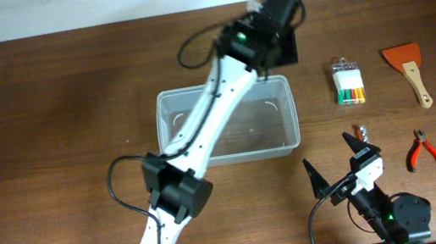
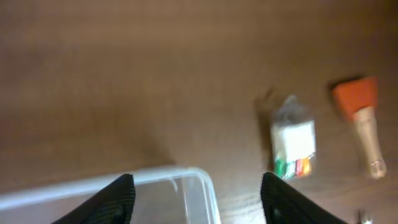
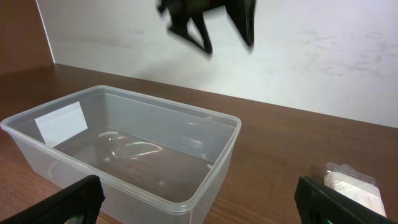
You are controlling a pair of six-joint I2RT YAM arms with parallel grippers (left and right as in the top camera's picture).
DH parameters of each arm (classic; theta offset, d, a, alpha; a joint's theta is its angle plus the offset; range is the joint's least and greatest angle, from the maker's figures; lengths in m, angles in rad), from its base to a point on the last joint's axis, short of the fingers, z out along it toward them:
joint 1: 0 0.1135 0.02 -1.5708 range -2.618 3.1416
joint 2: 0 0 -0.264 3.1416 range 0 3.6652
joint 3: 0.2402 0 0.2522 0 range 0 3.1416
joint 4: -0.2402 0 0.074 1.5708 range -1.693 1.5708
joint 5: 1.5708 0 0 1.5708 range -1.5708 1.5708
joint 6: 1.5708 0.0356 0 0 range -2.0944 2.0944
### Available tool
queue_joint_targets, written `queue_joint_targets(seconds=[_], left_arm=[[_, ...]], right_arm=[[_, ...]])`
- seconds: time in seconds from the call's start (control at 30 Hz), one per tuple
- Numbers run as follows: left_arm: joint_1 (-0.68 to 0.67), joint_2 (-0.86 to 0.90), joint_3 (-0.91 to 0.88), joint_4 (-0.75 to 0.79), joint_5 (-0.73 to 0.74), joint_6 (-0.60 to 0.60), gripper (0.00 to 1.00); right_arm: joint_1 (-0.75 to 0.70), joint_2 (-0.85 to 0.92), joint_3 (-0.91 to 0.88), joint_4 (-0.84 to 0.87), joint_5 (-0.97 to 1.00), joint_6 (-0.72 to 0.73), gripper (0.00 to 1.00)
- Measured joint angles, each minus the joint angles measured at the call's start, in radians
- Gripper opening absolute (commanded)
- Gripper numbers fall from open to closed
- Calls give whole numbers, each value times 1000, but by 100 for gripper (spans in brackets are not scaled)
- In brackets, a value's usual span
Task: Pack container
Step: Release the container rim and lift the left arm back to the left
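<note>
The container (image 1: 162, 104) is a clear plastic tub in the middle of the table, and it looks empty. My left gripper (image 1: 279, 36) hangs open and empty above its far right corner. The left wrist view shows that corner (image 2: 198, 174) between the open fingers (image 2: 198, 202). My right gripper (image 1: 340, 163) is open and empty near the table's front, right of the tub. Its wrist view faces the container (image 3: 219, 144) between the open fingers (image 3: 199, 205), with the left gripper (image 3: 211, 22) high above.
A pack of coloured markers (image 1: 349, 85) lies right of the tub, also seen in the wrist views (image 2: 293, 143) (image 3: 351, 183). An orange-bladed scraper (image 1: 410, 69) (image 2: 360, 115) lies further right. Red pliers (image 1: 424, 151) and a small object (image 1: 362, 131) lie near the right gripper.
</note>
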State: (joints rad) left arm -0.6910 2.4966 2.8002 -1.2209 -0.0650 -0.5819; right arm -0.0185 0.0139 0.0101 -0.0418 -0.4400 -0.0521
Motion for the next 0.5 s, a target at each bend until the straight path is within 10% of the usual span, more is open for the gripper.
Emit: queue_joint_targets(seconds=[0.5], left_arm=[[312,-135,228,-332,-139,71,86]], right_arm=[[0,0,0,0,0,1,99]])
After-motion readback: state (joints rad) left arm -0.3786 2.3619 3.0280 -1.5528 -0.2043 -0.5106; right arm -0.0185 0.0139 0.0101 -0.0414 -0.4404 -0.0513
